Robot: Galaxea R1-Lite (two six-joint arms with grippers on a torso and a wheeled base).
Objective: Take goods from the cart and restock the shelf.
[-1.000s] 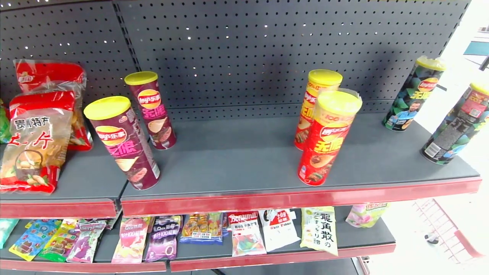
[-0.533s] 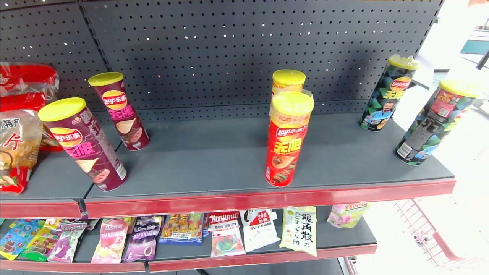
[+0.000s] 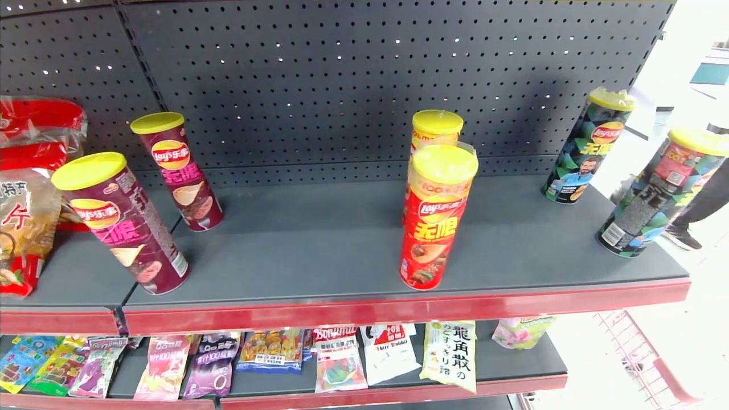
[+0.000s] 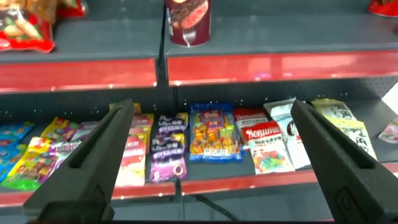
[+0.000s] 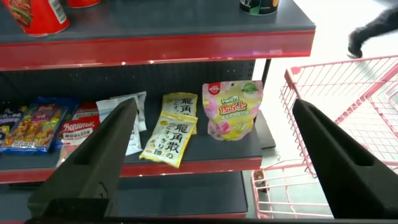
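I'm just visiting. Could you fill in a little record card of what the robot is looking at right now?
Upper shelf: six upright chip cans
Purple cans: two, at the left
Red cans: two, middle, one behind the other
Dark cans: two, right end
Lower shelf: flat snack bags
Cart: pink wire, by the shelf's right end
Left gripper: open, empty
Right gripper: open, empty

Chip cans (image 3: 437, 222) stand paired at nine, twelve and three o'clock on the upper shelf (image 3: 319, 245); candy packets (image 3: 342, 359) lie beneath; cart (image 5: 339, 106) at five.
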